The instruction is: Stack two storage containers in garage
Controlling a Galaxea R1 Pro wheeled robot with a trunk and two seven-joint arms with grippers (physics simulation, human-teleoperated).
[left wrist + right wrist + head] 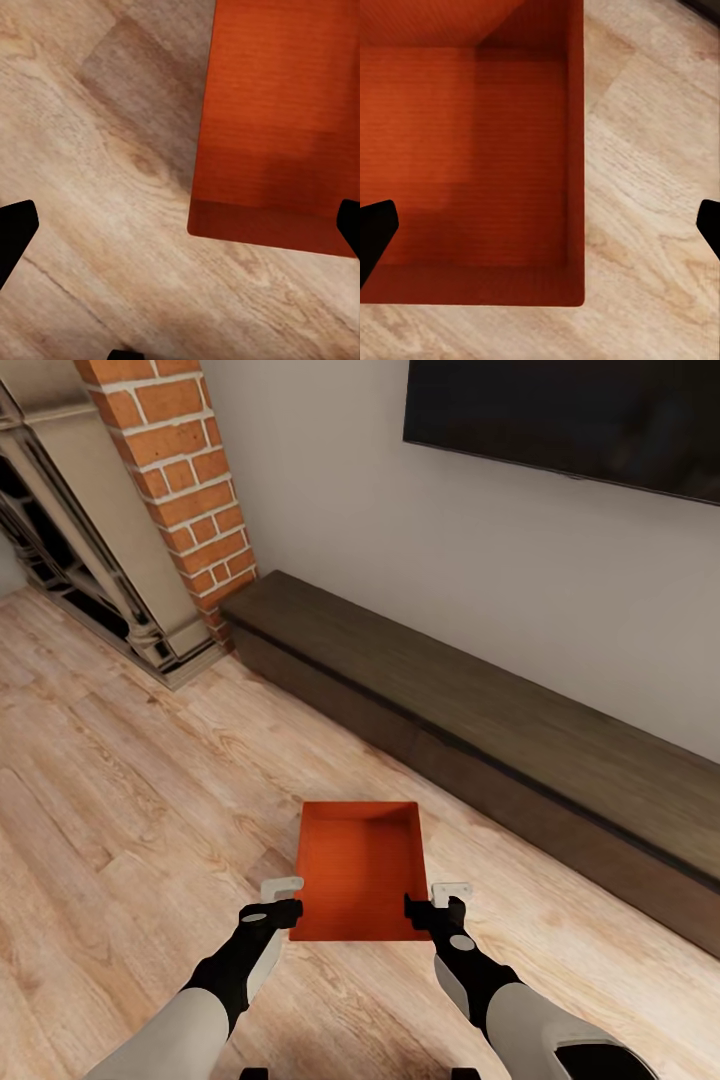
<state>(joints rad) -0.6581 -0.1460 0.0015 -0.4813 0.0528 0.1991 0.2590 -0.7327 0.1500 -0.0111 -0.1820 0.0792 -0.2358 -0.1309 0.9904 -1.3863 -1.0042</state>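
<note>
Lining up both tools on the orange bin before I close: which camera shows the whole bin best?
The head view: the orange bin shows whole on the wood floor, with the left tool and right tool at its near corners. The left wrist view catches one corner; the right wrist view shows part of the inside and some walls.

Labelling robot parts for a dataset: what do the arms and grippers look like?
Both arms have light grey forearm shells and black wrists with a small grey oval patch. The left gripper and right gripper are black, each with a whitish block-shaped part on its outer side. No cables show.
</note>
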